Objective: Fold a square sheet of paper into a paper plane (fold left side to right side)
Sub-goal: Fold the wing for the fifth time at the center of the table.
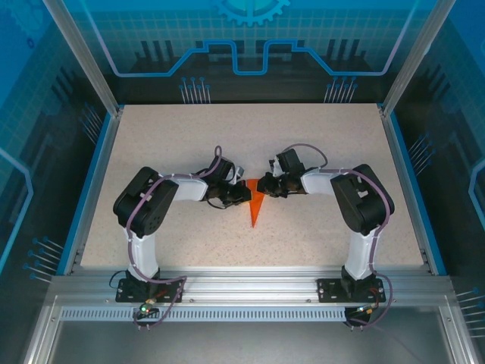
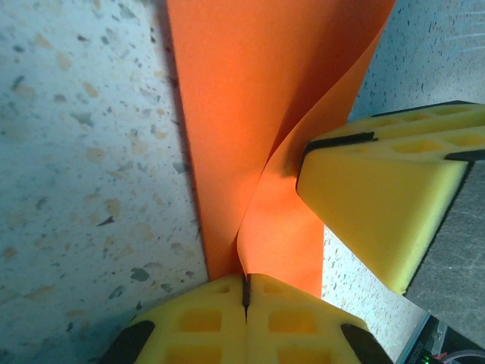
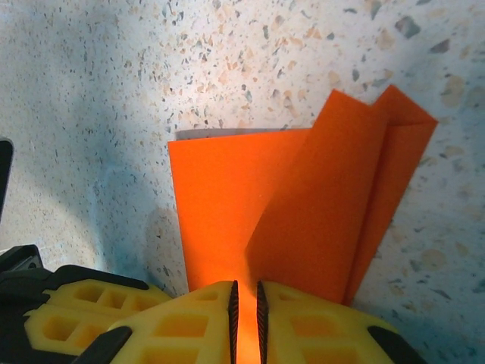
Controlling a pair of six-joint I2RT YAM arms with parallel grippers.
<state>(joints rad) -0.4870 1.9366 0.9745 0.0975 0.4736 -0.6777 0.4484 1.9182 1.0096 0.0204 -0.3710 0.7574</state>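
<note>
Pinching the paper (image 3: 250, 205), left gripper (image 2: 245, 292) has jaws closed on it, while right gripper has jaws part open around it. We should sweep the seemingly lifted flap over low, matching edges.

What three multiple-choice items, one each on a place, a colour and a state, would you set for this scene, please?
1. Where does the orange paper lie?
A. on the rail by the bases
B. against the far glass wall
C. in the middle of the table

2. What colour are the left fingers?
A. blue
B. yellow
C. white

3. How do the right fingers stand?
A. part open around the paper
B. wide open
C. shut on nothing

Answers: C, the top view shows it mid-table; B, the left wrist view shows yellow foam; A, the right wrist view shows orange running between them.
</note>
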